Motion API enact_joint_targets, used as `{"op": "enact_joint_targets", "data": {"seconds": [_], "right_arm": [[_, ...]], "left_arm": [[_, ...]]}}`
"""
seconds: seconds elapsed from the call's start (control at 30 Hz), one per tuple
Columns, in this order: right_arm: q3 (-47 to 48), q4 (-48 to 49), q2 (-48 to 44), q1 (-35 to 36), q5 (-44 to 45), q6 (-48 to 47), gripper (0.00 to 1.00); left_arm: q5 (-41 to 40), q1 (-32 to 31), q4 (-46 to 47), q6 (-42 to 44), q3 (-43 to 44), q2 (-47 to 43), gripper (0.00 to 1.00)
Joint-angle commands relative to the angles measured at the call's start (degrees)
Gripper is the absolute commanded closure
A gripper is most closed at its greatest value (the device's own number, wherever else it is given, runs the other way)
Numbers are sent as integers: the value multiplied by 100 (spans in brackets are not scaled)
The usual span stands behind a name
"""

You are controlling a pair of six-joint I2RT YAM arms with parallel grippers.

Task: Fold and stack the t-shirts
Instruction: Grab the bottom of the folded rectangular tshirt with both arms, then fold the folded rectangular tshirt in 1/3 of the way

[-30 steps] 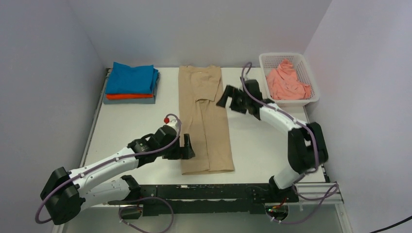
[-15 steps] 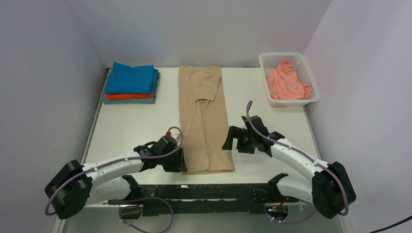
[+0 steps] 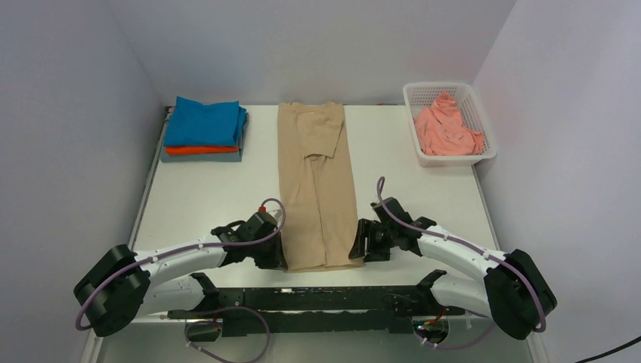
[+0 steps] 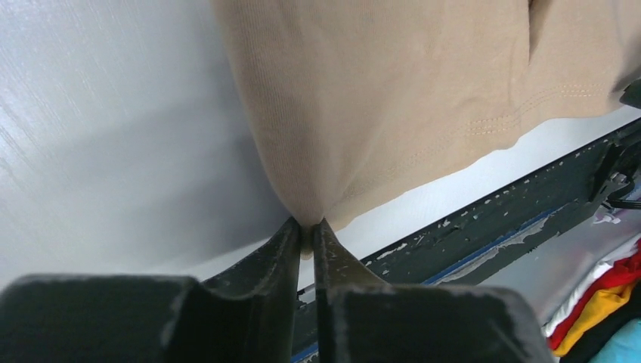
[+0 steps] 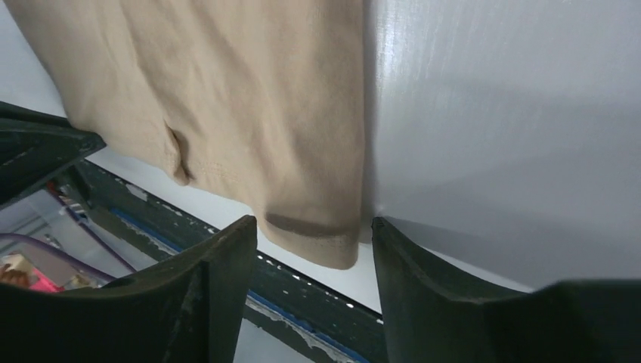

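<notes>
A tan-beige t-shirt point(image 3: 317, 189) lies folded into a long strip down the middle of the table. My left gripper point(image 3: 281, 257) is at its near left corner. In the left wrist view the left gripper point(image 4: 308, 224) is shut on a pinch of the tan t-shirt point(image 4: 393, 91). My right gripper point(image 3: 357, 248) is at the near right corner. In the right wrist view the right gripper point(image 5: 314, 221) is open, its fingers either side of the tan t-shirt point(image 5: 227, 91) corner without touching it. Blue point(image 3: 204, 121), orange-red point(image 3: 198, 150) and grey point(image 3: 198, 158) t-shirts are stacked back left.
A white mesh basket point(image 3: 486, 156) at the back right holds a crumpled salmon pink t-shirt point(image 3: 446, 128). A black rail point(image 3: 325, 299) runs along the table's near edge just below both grippers. Walls close in the left, back and right sides.
The right arm swung from the far part of the tan shirt down to its near right corner and its jaws narrowed. The left gripper slid nearer and shut on the near left corner.
</notes>
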Motion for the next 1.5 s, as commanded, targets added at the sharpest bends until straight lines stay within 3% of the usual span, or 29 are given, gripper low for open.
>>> {"op": "enact_joint_targets", "data": {"seconds": [0.0, 0.07, 0.23, 0.5, 0.67, 0.9, 1.27, 1.47], "right_arm": [[-246, 418, 196, 121, -88, 342, 44], [-249, 489, 348, 197, -119, 375, 53], [-209, 127, 239, 416, -238, 433, 94], [-591, -222, -1074, 658, -531, 953, 95], [-247, 406, -843, 638, -514, 841, 95], [794, 576, -208, 380, 241, 380, 95], [1851, 1339, 1100, -734, 371, 6, 97], [2412, 1677, 1768, -1185, 325, -164, 97]], "left_arm": [[-101, -12, -56, 20, -92, 172, 86], [-73, -12, -53, 35, -83, 197, 99], [68, -11, -210, 85, -162, -64, 100], [912, -33, 303, -59, -878, -1507, 100], [686, -22, 299, 289, -393, -1532, 100], [315, 467, 695, 823, 451, -1150, 100], [600, 1834, 1528, 1309, 1613, 372, 100], [516, 2266, 1350, 1524, 2367, 1257, 100]]}}
